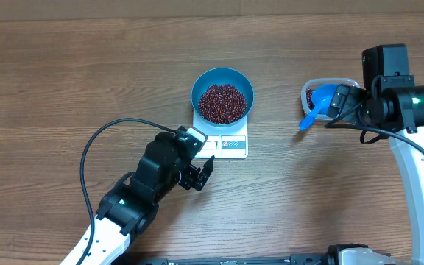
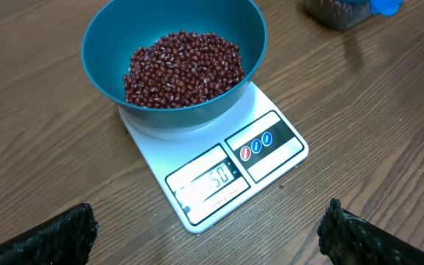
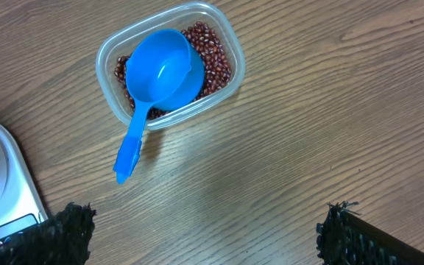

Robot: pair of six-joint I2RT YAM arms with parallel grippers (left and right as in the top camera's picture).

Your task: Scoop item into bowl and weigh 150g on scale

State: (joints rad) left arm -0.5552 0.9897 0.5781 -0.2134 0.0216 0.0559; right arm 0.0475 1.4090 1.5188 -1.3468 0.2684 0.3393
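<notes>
A brown wood-grain counter (image 1: 65,73) carries everything. Near its middle lies the scale (image 1: 230,146), white and flat. The blue bowl (image 1: 223,76) stands on the far part of the scale and covers most of it. The bowl holds a heap of dark red-brown beans (image 1: 222,103) that fills its bottom and leaves the upper wall bare.

Well apart to the right sits a clear plastic tub (image 3: 227,33) with rounded corners. It has more of the same beans (image 3: 216,59) in it. A blue scoop (image 3: 160,70) lies in the tub with its cup facing up and empty. The scoop's handle crosses the tub's rim and points out over the counter toward the scale.

Along the scale's near edge is a display window (image 2: 212,180). The digits "50" can be read there, but anything before them is too faint to tell. Beside the window are three small round buttons (image 2: 256,146), one red and two blue; their marks are too small to read.

The left hand (image 1: 199,174) is just near of the scale, fingers spread wide and holding nothing. The right hand (image 1: 342,101) hangs over the tub, also spread and empty.
</notes>
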